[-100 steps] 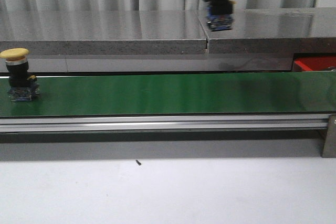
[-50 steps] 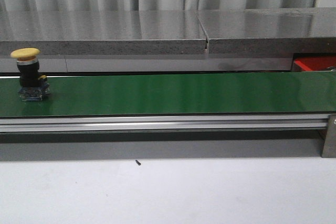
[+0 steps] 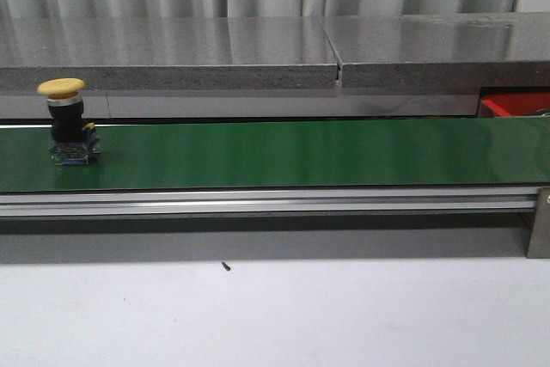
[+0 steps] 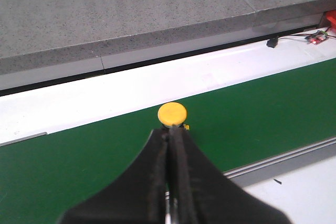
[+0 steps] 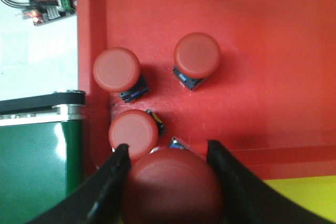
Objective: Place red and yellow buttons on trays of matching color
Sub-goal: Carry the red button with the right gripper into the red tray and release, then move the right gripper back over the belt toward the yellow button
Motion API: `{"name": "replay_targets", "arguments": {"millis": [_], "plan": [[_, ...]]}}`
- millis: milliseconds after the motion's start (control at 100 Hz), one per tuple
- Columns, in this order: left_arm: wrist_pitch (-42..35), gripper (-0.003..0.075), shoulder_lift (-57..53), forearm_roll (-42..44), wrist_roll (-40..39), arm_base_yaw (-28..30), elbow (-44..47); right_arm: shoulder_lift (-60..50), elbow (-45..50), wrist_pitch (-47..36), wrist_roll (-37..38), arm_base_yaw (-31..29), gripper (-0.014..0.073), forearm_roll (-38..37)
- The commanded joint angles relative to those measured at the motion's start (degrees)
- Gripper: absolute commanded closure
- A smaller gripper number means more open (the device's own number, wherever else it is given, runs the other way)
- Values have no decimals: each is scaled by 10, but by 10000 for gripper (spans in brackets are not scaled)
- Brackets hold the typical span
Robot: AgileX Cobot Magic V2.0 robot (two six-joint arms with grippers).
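Observation:
A yellow button [image 3: 67, 122] stands upright on the green belt [image 3: 301, 152] at the far left. In the left wrist view it [image 4: 172, 114] sits just beyond the tips of my left gripper [image 4: 171, 132], which is shut and empty above the belt. My right gripper [image 5: 168, 146] is shut on a red button [image 5: 173, 187] and holds it over the near edge of the red tray [image 5: 273, 51]. Three red buttons [image 5: 116, 69] [image 5: 197, 55] [image 5: 133, 131] stand in that tray. Neither gripper shows in the front view.
A grey stone ledge [image 3: 172, 62] runs behind the belt. A corner of the red tray [image 3: 516, 106] shows at the right end. A strip of yellow tray [image 5: 304, 195] lies beside the red one. A small circuit board [image 5: 50, 4] lies near the belt's end.
The yellow button has ridden the belt to the right. The arm carrying a button at the top of the front view has gone out of that view.

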Motion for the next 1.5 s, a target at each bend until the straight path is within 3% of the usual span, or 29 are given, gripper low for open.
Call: {"name": "replay_targets", "arguments": {"millis": [0, 380, 610, 910, 980, 1180, 1490], "plan": [[-38, 739, 2, -13, -6, -4, -14, -5, -13, -39, 11, -8, 459, 10], [-38, 739, 2, -13, -6, -4, -14, 38, -13, -104, 15, -22, 459, 13], [-38, 739, 2, -13, -6, -4, -14, 72, -14, -138, 16, -22, 459, 65], [-40, 739, 2, -13, -6, -4, -14, 110, -14, -146, 16, -22, 451, 71], [-40, 739, 2, -13, -6, -4, -14, 113, -14, -144, 16, -22, 400, 71], [-40, 739, 2, -13, -6, -4, -14, 113, -14, -136, 16, -22, 109, 71], [-41, 739, 2, -13, -6, -4, -14, 72, -14, -140, 16, -29, 104, 64]]}}
